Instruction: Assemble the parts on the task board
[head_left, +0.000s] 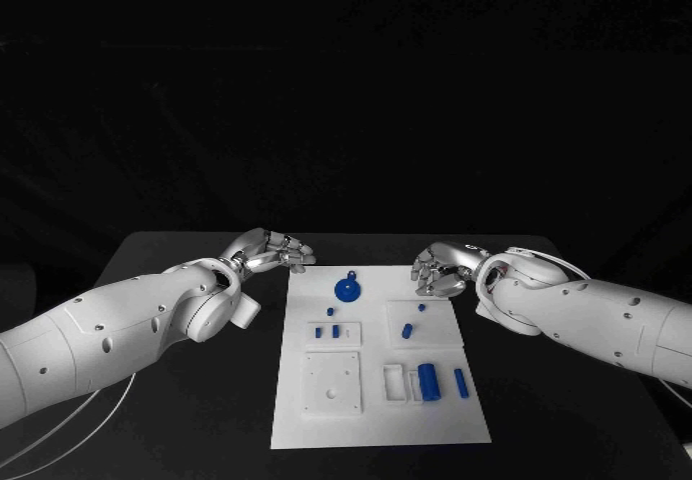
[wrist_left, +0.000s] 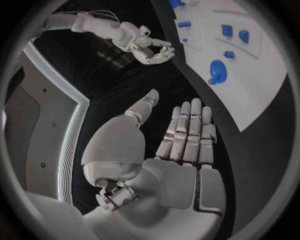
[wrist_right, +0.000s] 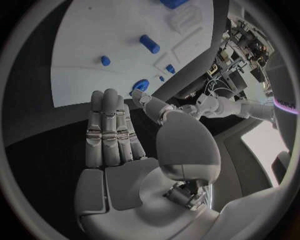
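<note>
Two empty hands at the far end of the board (head_left: 375, 425): left hand (head_left: 268, 250) just off its far left corner, right hand (head_left: 440, 268) at its far right corner, the left above the black worktop (head_left: 173, 420), the right with its fingers over the board. Fingers (wrist_left: 187, 135) of the left laid out straight and side by side, thumb standing apart, nothing between them. Same on the right: fingers (wrist_right: 109, 130) flat and bare.

Nothing picked up yet, so probably the reach for a first piece. Best to start with the round piece (head_left: 348, 289), lying flat between the two hands near the far edge. Bring one hand down from above and pinch at the rim, not the flat face. Keep the other hand off the board, so as not to knock the small pegs (head_left: 330, 330). Lift straight up; loose pieces likely slide on so smooth a plate.

Board: white, flat, matt and hard-looking, with shallow square recesses and a raised square block (head_left: 332, 382) with small holes. Pieces: glossy blue, probably plastic. Round piece: a disc with a small loop at its far end. Cylinder (head_left: 428, 380) lying beside a slim bar (head_left: 460, 382) toward the near right corner; short pegs and studs across the middle.
</note>
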